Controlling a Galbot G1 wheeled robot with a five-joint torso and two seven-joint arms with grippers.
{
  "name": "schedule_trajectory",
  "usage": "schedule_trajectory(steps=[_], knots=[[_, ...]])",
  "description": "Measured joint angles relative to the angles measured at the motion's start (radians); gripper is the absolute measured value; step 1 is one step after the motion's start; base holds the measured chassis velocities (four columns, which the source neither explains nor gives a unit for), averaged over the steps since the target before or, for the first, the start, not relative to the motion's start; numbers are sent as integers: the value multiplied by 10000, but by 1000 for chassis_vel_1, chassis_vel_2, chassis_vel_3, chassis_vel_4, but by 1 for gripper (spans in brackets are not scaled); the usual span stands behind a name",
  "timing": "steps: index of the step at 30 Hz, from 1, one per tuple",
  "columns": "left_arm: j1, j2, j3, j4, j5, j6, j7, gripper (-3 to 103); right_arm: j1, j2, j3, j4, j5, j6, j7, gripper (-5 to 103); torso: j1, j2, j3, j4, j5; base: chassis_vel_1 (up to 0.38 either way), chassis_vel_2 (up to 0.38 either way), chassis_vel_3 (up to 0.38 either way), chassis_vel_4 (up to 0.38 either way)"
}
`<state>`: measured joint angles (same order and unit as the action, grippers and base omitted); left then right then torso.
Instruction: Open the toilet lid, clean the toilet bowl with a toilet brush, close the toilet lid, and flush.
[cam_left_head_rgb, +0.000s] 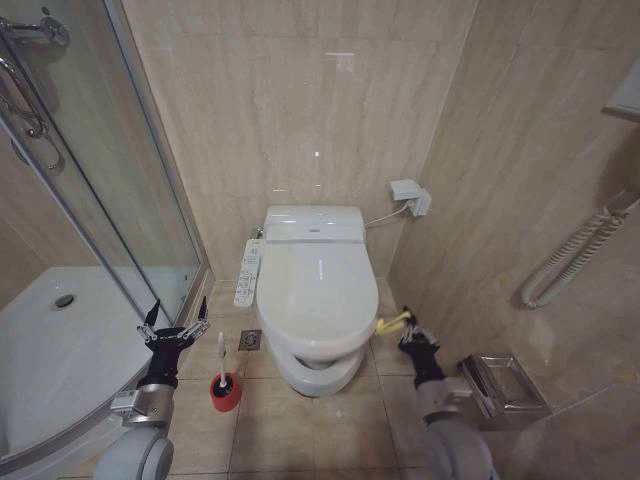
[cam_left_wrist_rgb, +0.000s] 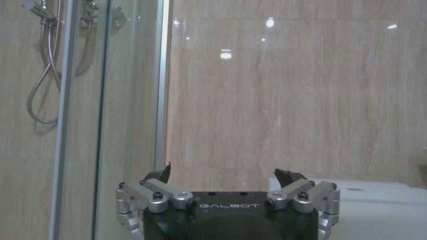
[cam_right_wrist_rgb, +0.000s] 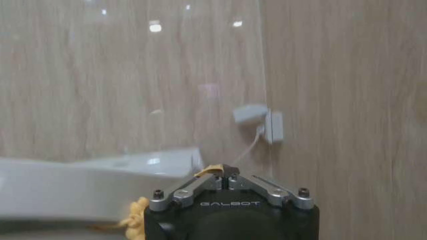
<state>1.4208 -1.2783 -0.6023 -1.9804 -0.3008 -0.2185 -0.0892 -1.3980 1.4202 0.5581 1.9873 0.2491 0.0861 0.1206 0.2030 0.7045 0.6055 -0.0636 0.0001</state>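
Nearest, at about 7 o'clock in the head view: left gripper (cam_left_head_rgb: 172, 324) held over the floor beside the shower tray (cam_left_head_rgb: 40, 360), fingers spread wide, nothing between them. The left wrist view confirms the gap, with wall tile beyond.

At about 5 o'clock: right gripper (cam_left_head_rgb: 414, 326), fingers pressed together on the yellow strap loop (cam_left_head_rgb: 392, 322) at the right edge of the toilet lid (cam_left_head_rgb: 318, 295). In the right wrist view the fingertips meet on a yellow sliver (cam_right_wrist_rgb: 208, 170) of the strap; more yellow cord hangs below to one side.

Between the left gripper and the toilet, on the floor tiles: toilet brush (cam_left_head_rgb: 222, 362), white handle upright, standing in its red holder cup (cam_left_head_rgb: 225, 392). Not touched by either gripper. A small floor drain (cam_left_head_rgb: 250, 340) lies just past it.

Centre: lid is down or nearly down over the toilet bowl (cam_left_head_rgb: 318, 372); a dark slit shows at the front rim, so it may be slightly raised — hard to tell from this angle. Control panel (cam_left_head_rgb: 248, 273) along the toilet's left side.

Far, about 1 o'clock: wall socket box (cam_left_head_rgb: 410, 195) with a cable to the tank.
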Motion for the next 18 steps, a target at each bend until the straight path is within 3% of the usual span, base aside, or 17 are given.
schedule_trajectory(steps=[11,18], knots=[[0,0,0,0,0,0,0,100,1533,-255,261,-331,450,-451,-1,1,0,0,0,-3,0,0,0,0,0],[0,0,0,0,0,0,0,100,3646,-470,-43,-1952,496,-800,-41,1,-1,0,-1,-5,-4,0,0,0,0]])
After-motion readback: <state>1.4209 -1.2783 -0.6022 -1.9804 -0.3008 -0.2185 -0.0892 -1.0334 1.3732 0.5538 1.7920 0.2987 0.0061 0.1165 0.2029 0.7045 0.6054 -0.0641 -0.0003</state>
